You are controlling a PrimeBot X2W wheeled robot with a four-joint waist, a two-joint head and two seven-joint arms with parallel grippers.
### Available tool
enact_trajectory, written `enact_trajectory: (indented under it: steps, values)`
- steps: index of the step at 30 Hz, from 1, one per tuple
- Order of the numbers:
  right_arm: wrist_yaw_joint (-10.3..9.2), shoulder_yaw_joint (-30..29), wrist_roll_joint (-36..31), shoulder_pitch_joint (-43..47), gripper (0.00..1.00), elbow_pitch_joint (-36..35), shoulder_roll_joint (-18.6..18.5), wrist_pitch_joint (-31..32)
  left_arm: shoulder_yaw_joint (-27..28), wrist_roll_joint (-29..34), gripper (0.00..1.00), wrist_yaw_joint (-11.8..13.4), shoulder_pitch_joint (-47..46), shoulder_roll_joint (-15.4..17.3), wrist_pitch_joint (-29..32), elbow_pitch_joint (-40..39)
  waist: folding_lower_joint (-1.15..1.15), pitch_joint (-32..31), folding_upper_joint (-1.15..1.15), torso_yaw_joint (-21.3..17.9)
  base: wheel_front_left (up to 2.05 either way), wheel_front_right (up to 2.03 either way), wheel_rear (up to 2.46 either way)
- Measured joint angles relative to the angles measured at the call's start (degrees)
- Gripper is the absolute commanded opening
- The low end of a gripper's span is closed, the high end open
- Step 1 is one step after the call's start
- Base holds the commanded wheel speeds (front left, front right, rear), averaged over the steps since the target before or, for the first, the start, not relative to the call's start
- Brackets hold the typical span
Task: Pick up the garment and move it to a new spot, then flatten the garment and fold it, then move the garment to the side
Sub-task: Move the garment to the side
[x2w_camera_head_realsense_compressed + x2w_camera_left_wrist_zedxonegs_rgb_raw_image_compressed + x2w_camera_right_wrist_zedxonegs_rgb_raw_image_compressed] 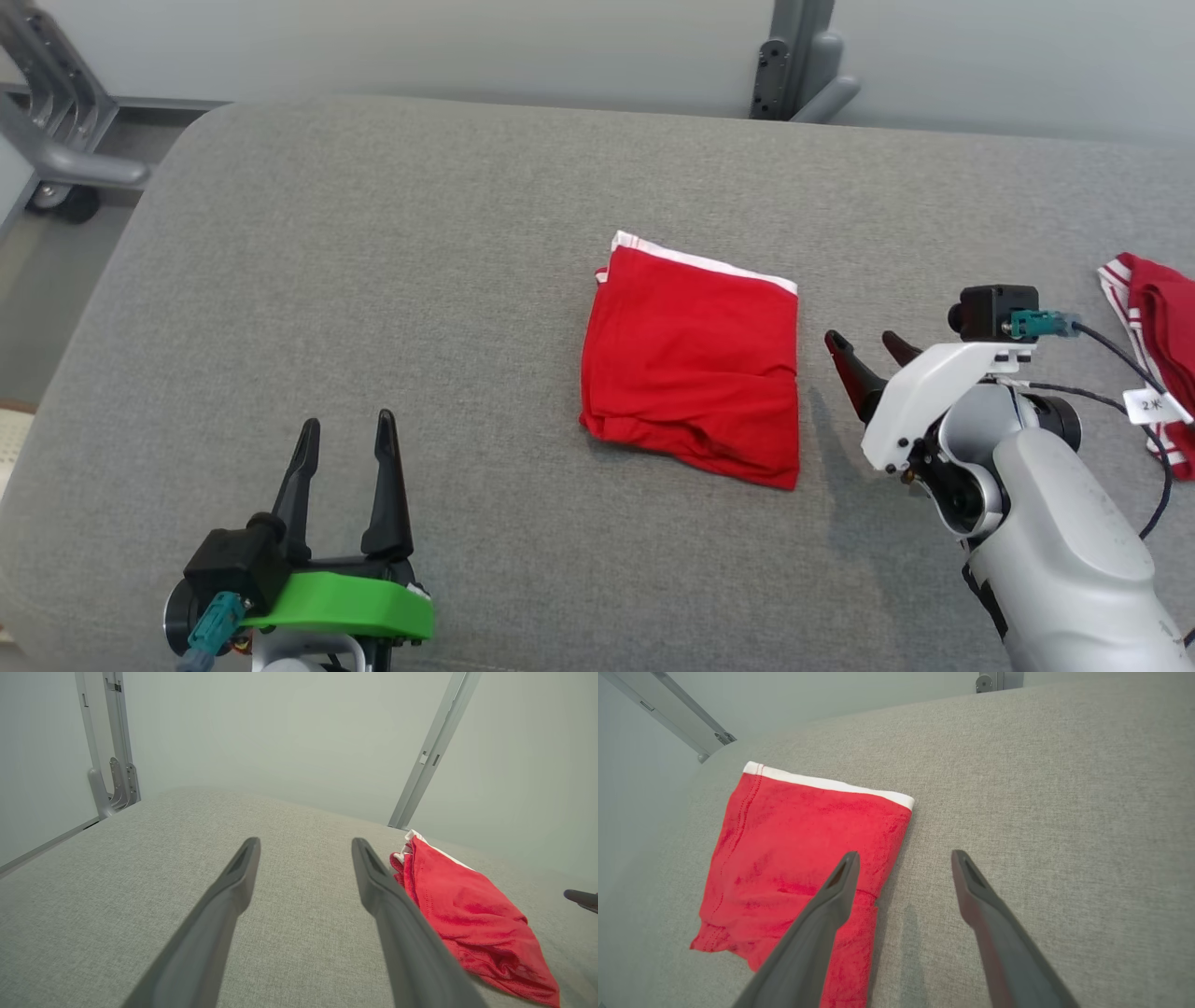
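The red garment [691,359] lies folded near the middle of the grey cushion [373,233] — so, I judge, only the move aside remains. Left gripper [346,422] and right gripper [861,341] are empty, fingers spread; the right, just beside the garment's right edge, must pinch all layers together.

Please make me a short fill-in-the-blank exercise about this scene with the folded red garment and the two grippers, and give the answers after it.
1. The folded garment is red, with a ____ band along its far edge.
2. The left gripper and the right gripper hold nothing, and their jaws are ____.
3. The gripper closer to the garment is the ____ one.
4. The plastic mount behind the left gripper's fingers is ____.
Missing words: white; open; right; green.
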Motion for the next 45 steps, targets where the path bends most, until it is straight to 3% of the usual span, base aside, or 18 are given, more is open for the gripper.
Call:
enact_trajectory:
  steps: [5, 14, 15, 17, 18, 20, 27, 33, 45]
  values:
    - [0.01, 3.25, 7.39, -4.05, 1.0, 5.25, -2.25, 6.78, -0.82, -0.65, 1.0, 0.16, -0.86, 0.0, 0.0, 0.03, 0.0, 2.04, 0.0, 3.44, 0.0, 0.0, 0.0]
    - [0.01, 6.78, 14.14, -5.87, 1.0, 9.12, -3.89, 9.78, -1.02, -1.01, 1.0, 0.24, -1.44, 0.0, 0.0, 0.08, 0.0, 4.58, 0.0, 6.76, 0.0, 0.0, 0.0]
    - [0.01, 7.16, 14.61, -6.31, 0.95, 9.43, -4.01, 9.71, -0.98, -1.03, 1.0, 0.24, -1.47, 0.0, 0.0, 0.09, 0.0, 4.84, 0.0, 6.96, 0.0, 0.0, 0.0]
    - [0.01, 8.17, 15.35, -7.06, 0.48, 10.01, -4.09, 9.22, -0.81, -1.04, 1.0, 0.24, -1.66, 0.0, 0.0, 0.08, 0.0, 5.33, 0.0, 7.21, 0.0, 0.0, 0.0]
    - [0.01, 8.69, 15.82, -7.42, 0.35, 10.25, -4.08, 8.98, -0.73, -1.03, 1.0, 0.24, -1.82, 0.0, 0.0, 0.05, 0.0, 5.55, 0.0, 7.25, 0.0, 0.0, 0.0]
    - [0.01, 9.94, 16.12, -8.18, 0.0, 10.68, -4.15, 7.73, -0.66, -1.03, 1.0, 0.25, -2.18, 0.0, 0.0, 0.0, 0.0, 5.9, 0.0, 7.16, 0.0, 0.0, 0.0]
    - [0.01, 14.54, 18.27, -9.92, 0.0, 11.41, -5.16, 5.17, -0.9, -0.93, 1.0, 0.26, -2.81, 0.0, 0.0, -0.29, 0.0, 6.49, 0.0, 5.49, 0.0, 0.0, 0.0]
    - [0.03, 19.0, 20.02, -10.32, 0.0, 8.67, -8.57, 4.71, -1.11, -0.05, 1.0, 0.22, -3.0, 0.0, 0.01, -0.77, 0.0, 6.64, 0.0, 2.52, 0.0, 0.0, 0.0]
    - [0.02, 23.84, 22.16, -11.13, 0.0, 1.53, -15.0, 5.04, -1.08, 2.41, 1.0, -0.85, -5.25, -0.01, 0.0, -0.88, 0.0, 7.19, 0.0, -8.7, 0.0, 0.0, 0.0]
